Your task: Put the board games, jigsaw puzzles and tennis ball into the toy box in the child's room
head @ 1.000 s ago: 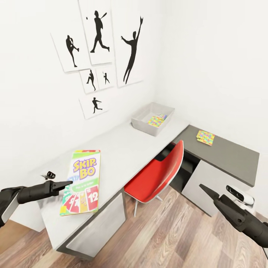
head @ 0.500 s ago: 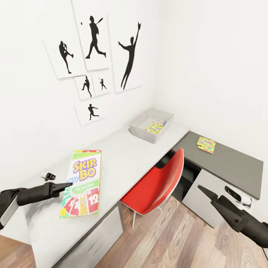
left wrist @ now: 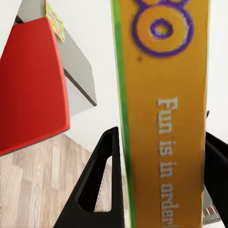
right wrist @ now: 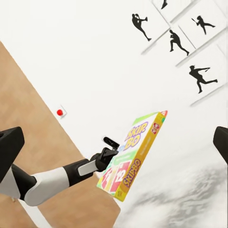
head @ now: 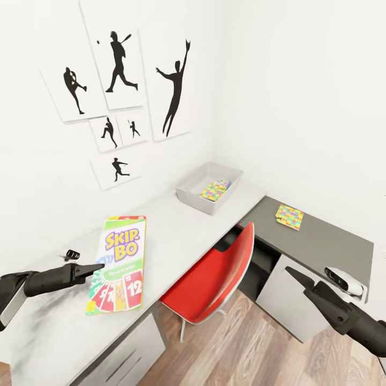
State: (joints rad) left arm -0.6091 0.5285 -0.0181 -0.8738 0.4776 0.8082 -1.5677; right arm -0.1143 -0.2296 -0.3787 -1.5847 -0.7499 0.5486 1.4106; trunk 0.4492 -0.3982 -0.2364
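Our left gripper (head: 99, 266) clamps the Skip-Bo box (head: 117, 261) at lower left, above the table (head: 182, 225). Right gripper (head: 291, 273), lower right, is spread open, empty. Upper centre, the toy box (head: 190, 194) holds a jigsaw puzzle (head: 214, 190).

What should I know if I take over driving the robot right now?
Left gripper: shut on the Skip-Bo box, held above the table.
Right gripper: open, holding nothing, over the floor by the red chair.
Toy box: at the table's far corner, with one jigsaw puzzle inside.
Second jigsaw puzzle: on the dark wing.
Left to do: drop Skip-Bo in, then that puzzle and the other toys.
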